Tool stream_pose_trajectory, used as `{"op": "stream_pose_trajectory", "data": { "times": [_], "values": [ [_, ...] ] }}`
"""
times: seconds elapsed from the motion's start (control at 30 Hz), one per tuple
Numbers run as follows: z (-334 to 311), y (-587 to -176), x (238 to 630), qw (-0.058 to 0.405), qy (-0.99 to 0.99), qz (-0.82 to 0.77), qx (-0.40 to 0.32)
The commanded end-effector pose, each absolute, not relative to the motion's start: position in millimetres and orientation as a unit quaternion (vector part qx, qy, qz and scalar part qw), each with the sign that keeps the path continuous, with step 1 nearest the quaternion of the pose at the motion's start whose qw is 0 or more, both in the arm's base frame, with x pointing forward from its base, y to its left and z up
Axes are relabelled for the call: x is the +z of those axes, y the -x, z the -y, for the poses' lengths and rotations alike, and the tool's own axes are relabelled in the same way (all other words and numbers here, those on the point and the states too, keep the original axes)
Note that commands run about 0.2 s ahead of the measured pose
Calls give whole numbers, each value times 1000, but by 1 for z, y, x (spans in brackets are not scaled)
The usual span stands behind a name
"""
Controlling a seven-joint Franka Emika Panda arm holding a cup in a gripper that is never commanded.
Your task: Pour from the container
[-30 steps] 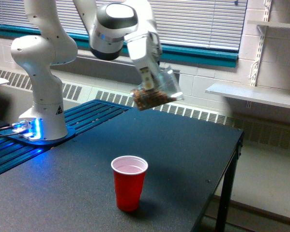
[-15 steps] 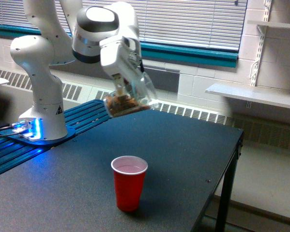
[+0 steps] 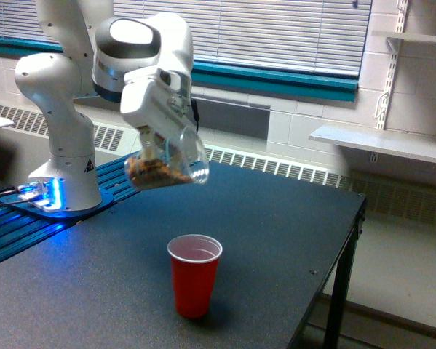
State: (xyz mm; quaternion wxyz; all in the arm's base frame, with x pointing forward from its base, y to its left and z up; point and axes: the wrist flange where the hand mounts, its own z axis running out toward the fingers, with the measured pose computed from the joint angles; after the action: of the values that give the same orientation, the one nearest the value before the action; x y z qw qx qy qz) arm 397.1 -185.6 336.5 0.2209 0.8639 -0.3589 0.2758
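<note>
A clear plastic cup (image 3: 168, 161) with brown nut-like bits in its lower part hangs tilted in the air, its mouth toward the exterior view's right. My gripper (image 3: 157, 145) is shut on it from the side. The cup is above and to the left of a red plastic cup (image 3: 194, 274), which stands upright and open on the dark table (image 3: 276, 233). The red cup looks empty inside. The gripper's fingers are partly hidden behind the clear cup.
The arm's white base (image 3: 61, 167) sits on a blue ribbed plate at the left with a blue light. The table's right edge (image 3: 341, 254) drops to the floor. A white shelf (image 3: 381, 142) and radiators line the far wall.
The arm has carried the clear cup leftward and slightly down across the view, from right of the red cup to left of it. The red cup has not moved.
</note>
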Motion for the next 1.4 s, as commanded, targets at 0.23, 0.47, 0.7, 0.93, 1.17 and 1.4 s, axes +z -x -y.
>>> {"op": "stream_pose_trajectory", "data": {
  "times": [0.23,0.47,0.7,0.93,1.17,1.4],
  "values": [
    [197,-392,316,252,-871,342,245],
    [197,-393,305,269,-879,323,225],
    [193,-392,294,283,-884,308,207],
    [190,-395,289,296,-889,295,189],
    [185,-401,285,306,-891,282,179],
    [179,-408,279,313,-893,276,169]
  ]
}}
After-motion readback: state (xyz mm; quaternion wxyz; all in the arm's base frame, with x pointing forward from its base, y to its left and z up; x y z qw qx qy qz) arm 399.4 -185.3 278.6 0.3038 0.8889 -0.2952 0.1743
